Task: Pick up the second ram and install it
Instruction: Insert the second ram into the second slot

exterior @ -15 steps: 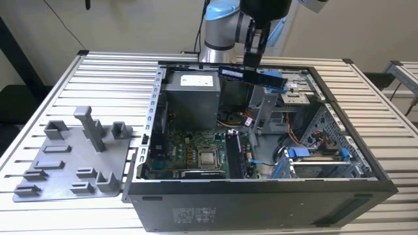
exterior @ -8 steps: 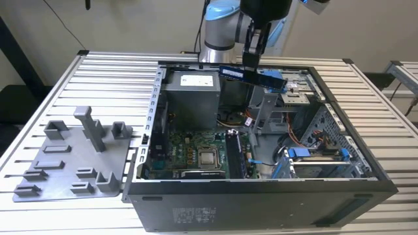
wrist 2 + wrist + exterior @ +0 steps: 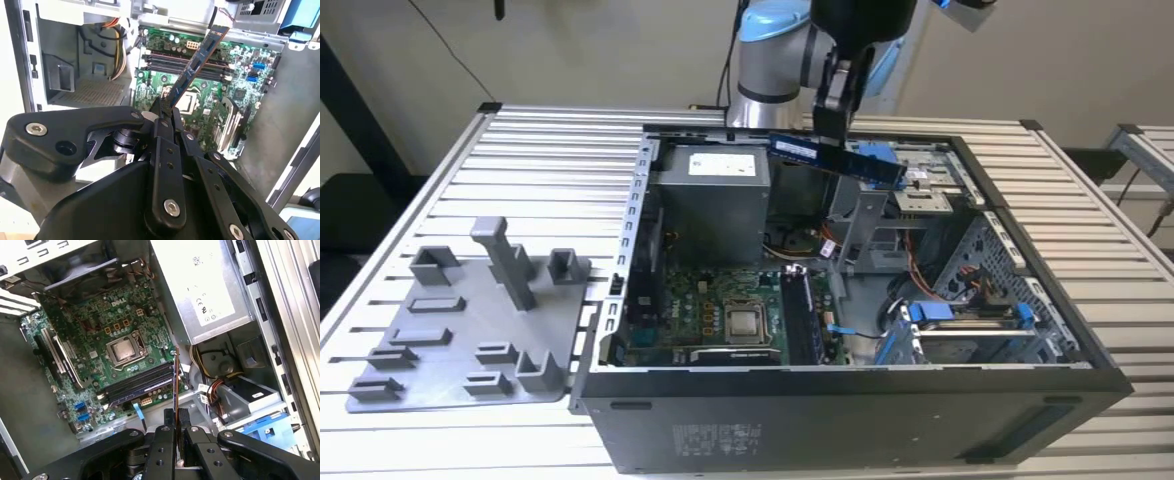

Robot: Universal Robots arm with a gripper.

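Clamped on the second ram [image 3: 870, 163], my gripper [image 3: 831, 138] hangs over the open computer case [image 3: 854, 390]. My arm [image 3: 774, 55] comes down from the far side in the exterior view. In that view the stick sits crosswise above the case's far half, clear of everything below it. In the second wrist view it juts out from between my fingers [image 3: 165, 130] at a slant, over the green motherboard [image 3: 250, 75] and its dark memory slots [image 3: 172, 59].

The case lies on its side with the grey power supply [image 3: 714, 195] at the back. It rests on a table [image 3: 454, 180] of pale ribbed metal slats. Just beside the case, on the exterior view's left, a grey holder tray [image 3: 460, 345] carries several upright blocks. A plain pale wall [image 3: 587, 50] stands behind the table.
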